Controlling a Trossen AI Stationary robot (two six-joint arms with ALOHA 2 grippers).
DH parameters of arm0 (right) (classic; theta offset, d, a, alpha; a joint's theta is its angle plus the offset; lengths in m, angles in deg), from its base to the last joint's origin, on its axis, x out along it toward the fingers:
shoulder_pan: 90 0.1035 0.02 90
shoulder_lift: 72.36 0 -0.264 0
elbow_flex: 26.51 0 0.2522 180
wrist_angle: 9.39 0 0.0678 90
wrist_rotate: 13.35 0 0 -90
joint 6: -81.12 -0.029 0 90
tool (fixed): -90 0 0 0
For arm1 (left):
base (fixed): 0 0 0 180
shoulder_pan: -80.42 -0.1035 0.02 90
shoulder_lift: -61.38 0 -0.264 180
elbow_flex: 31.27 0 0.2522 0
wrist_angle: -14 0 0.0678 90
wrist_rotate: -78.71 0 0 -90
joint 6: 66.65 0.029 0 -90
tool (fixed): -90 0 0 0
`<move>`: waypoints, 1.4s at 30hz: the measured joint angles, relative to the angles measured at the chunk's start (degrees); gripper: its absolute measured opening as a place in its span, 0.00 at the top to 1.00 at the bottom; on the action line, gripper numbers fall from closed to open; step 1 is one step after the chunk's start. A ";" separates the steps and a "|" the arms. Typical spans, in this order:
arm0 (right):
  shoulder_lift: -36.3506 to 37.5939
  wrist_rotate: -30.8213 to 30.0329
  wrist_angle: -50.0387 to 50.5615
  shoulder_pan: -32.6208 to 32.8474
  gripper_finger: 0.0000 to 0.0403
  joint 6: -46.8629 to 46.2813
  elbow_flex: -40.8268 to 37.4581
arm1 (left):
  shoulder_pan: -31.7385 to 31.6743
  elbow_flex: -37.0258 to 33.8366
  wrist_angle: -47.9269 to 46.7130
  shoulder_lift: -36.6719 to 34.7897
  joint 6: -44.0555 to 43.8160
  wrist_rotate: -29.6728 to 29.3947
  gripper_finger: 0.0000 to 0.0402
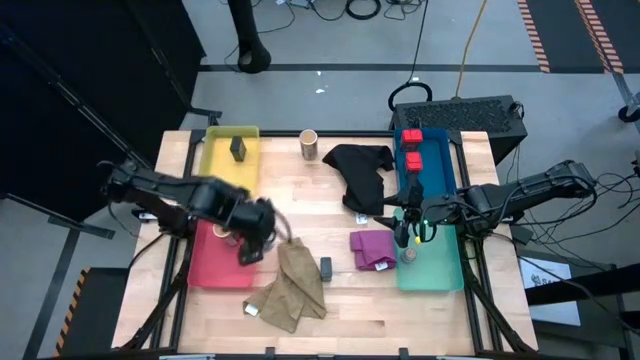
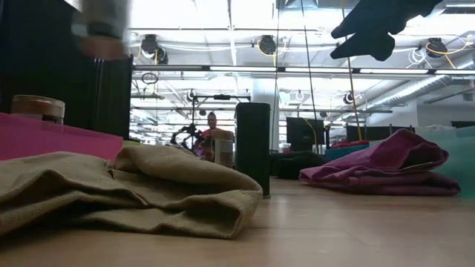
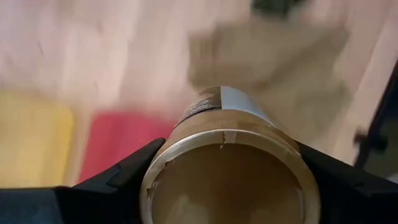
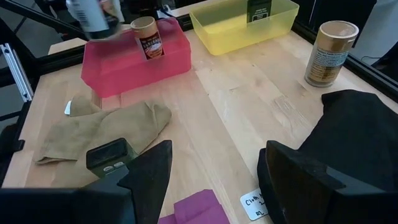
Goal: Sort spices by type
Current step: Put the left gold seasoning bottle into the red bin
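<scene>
My left gripper (image 1: 250,238) hovers over the red tray's (image 1: 205,270) right part, shut on a tan open-topped cylinder (image 3: 227,115). A second tan cylinder (image 4: 146,38) stands inside that tray. A third (image 1: 309,145) stands on the table at the far edge. A dark grey block (image 1: 238,148) stands in the yellow tray (image 1: 215,165), and another block (image 1: 326,267) stands on the table beside the khaki cloth (image 1: 295,285). Two red boxes (image 1: 411,150) sit in the blue tray. A small grey jar (image 1: 408,256) sits in the teal tray (image 1: 440,270). My right gripper (image 4: 214,186) hangs open above the purple cloth (image 1: 372,250). My left gripper pinches the tan cylinder between its two fingers (image 3: 124,177), which sit on opposite sides of the cylinder's body. The fingers come from above, pointing steeply down. The cylinder hangs between them with its open top up, clear of the tray.
A black cloth (image 1: 360,175) lies crumpled at the far middle, next to the blue tray (image 1: 432,170). A small white tag (image 1: 252,310) lies by the khaki cloth. Bare wood shows at the table's near middle. A person (image 2: 212,130) shows in the room beyond.
</scene>
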 joint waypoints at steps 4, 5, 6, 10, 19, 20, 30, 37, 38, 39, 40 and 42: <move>0.00 0.00 -0.01 0.01 0.40 -0.22 0.00 | 7.95 -1.22 -5.05 -0.09 -9.62 0.48 0.29; 0.00 0.01 -0.01 0.00 0.40 -0.36 0.00 | 9.80 -1.86 -5.60 -0.09 -12.06 0.62 0.29; 0.00 0.01 -0.01 0.01 0.40 -0.46 0.00 | 11.59 -2.41 -5.80 -0.08 -14.26 0.62 0.29; 0.00 0.00 -0.01 0.02 0.40 -0.44 0.00 | 18.15 -5.45 -4.32 -0.09 -20.62 0.34 0.29; 0.00 0.00 -0.05 0.01 0.40 -0.20 0.00 | 22.07 -14.50 -2.85 -0.64 -26.31 -2.63 0.29; 0.00 0.00 -0.06 0.00 0.40 -0.19 0.00 | 22.04 -15.61 -2.53 -1.04 -26.18 -2.88 0.29; 0.00 -0.02 -0.43 0.00 0.40 0.68 0.00 | 21.59 -28.84 1.84 -11.81 -29.68 -4.42 0.29; 0.00 -0.01 -0.48 -0.72 0.40 0.64 0.00 | 21.59 -38.28 7.23 -17.94 -32.13 -2.62 0.29; 0.00 -0.04 -0.48 -0.99 0.40 0.62 0.00 | 21.59 -39.51 8.25 -18.54 -32.13 -2.48 0.29; 0.00 -0.04 -0.47 -1.19 0.40 0.61 0.00 | 21.59 -40.78 9.83 -19.06 -32.16 -2.10 0.29; 0.00 -0.04 -0.47 -1.41 0.40 0.59 0.00 | 21.59 -41.83 10.80 -19.31 -32.16 -1.68 0.29; -0.02 -0.07 -0.45 -1.51 0.40 0.48 0.00 | 21.59 -44.08 11.24 -19.55 -32.18 -1.08 0.29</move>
